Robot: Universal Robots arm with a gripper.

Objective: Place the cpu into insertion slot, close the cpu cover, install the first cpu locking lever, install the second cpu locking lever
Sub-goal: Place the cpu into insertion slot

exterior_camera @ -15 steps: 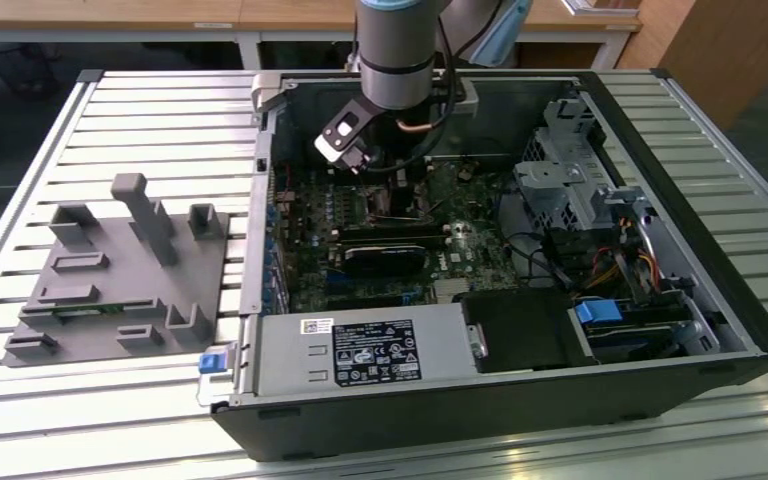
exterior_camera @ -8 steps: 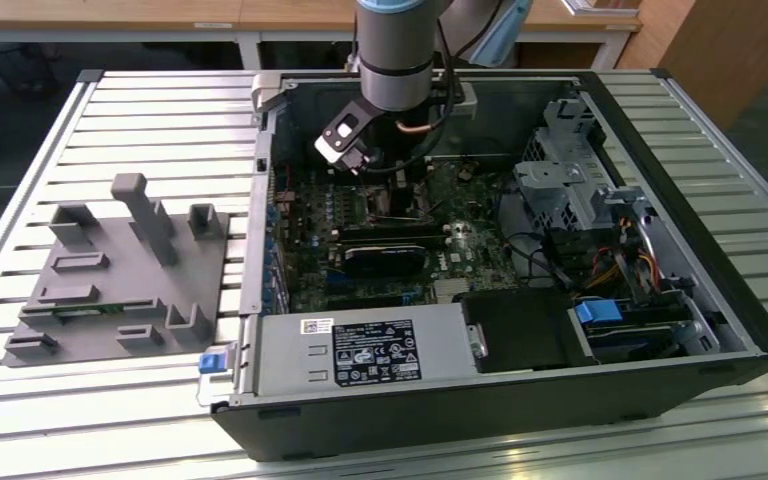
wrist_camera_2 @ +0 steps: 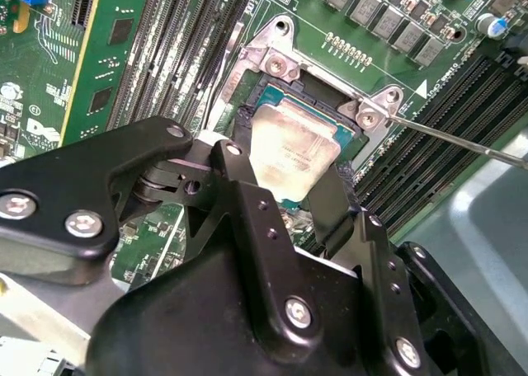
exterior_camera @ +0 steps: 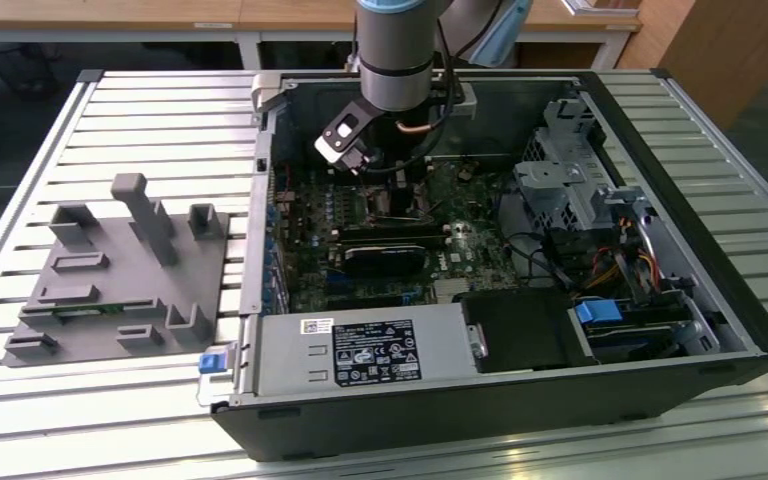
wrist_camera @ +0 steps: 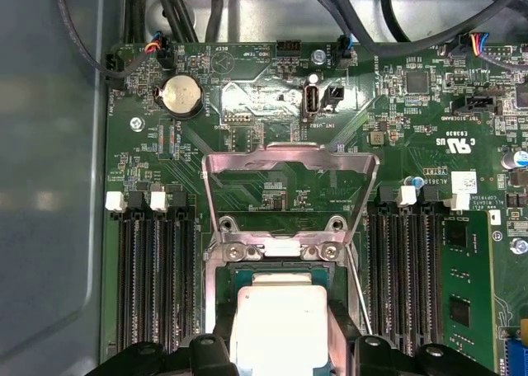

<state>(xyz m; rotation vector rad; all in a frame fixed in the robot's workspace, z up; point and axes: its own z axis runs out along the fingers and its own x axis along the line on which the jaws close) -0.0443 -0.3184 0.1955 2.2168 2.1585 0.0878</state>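
Step 1 is on: the gripper (wrist_camera_2: pixel 285 186) pinches the cpu (wrist_camera_2: pixel 293 145) by 2 sides right over the insertion slot (wrist_camera_2: pixel 280 91), w/ the cpu cover (wrist_camera: pixel 289 155) standing open, so I think it must go down flat & lined up.

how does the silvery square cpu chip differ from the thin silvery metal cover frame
The cpu is a solid flat square; the cpu cover is an open frame. The cpu is clamped in the gripper; the cpu cover stands swung open, untouched. Both are silvery metal.
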